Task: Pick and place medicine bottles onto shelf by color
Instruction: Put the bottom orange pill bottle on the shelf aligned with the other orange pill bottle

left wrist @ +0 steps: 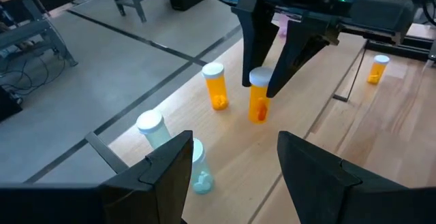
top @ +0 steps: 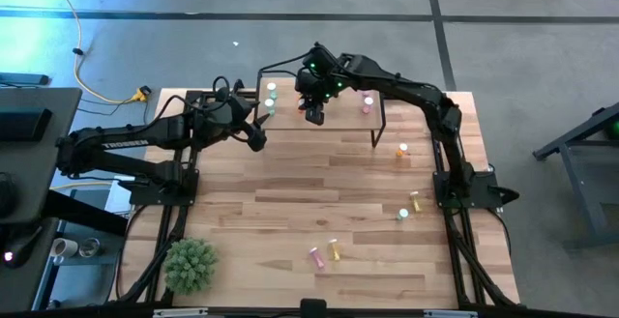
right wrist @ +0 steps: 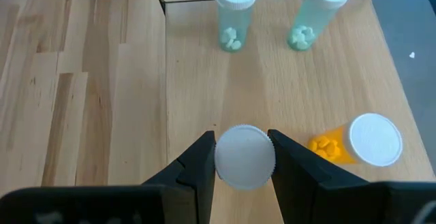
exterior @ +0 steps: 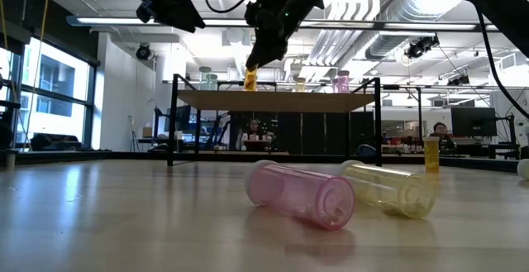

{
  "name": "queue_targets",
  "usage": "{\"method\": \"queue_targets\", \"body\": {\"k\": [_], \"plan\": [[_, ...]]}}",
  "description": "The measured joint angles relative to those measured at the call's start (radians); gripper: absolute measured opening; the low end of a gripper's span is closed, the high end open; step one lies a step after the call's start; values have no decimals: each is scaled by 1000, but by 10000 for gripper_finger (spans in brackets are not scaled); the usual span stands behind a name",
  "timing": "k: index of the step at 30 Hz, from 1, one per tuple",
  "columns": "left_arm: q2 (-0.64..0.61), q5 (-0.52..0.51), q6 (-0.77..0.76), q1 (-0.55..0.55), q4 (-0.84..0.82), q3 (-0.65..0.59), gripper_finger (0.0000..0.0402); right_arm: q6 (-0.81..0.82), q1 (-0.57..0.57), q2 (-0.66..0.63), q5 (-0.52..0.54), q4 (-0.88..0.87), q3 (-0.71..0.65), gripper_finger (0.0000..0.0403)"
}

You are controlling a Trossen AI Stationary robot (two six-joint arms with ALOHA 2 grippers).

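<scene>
While I hold the left gripper (top: 259,134) just off the shelf's (top: 338,117) left end with its fingers apart and nothing between them, I judge the job roughly half done. Starting at the left end of the shelf, two green bottles (right wrist: 236,13) stand side by side. Next to them an orange bottle (left wrist: 216,86) stands upright near the far edge. Just beside it, the right gripper (top: 313,115) is clamped on the white cap of a second orange bottle (left wrist: 258,96), which hangs upright between the fingers (right wrist: 197,166), its base at or barely above the shelf top; I cannot tell whether it touches. I take this as the moment before letting go, so the orange pair is nearly complete. Further right, a pink bottle (top: 368,101) stands near the shelf's right end.

Still waiting on the table (top: 271,212): an orange bottle (top: 402,150) standing just past the shelf's right leg, two more near the right arm's base, and a pink bottle (exterior: 302,193) lying beside a yellow bottle (exterior: 388,188) toward the front edge.
</scene>
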Motion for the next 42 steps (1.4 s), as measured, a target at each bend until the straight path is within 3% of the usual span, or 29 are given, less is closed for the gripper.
{"method": "queue_targets", "body": {"k": [42], "plan": [[1,51,-26,-3,-30,-1,202,0,17,11,36,0,-12,108]]}}
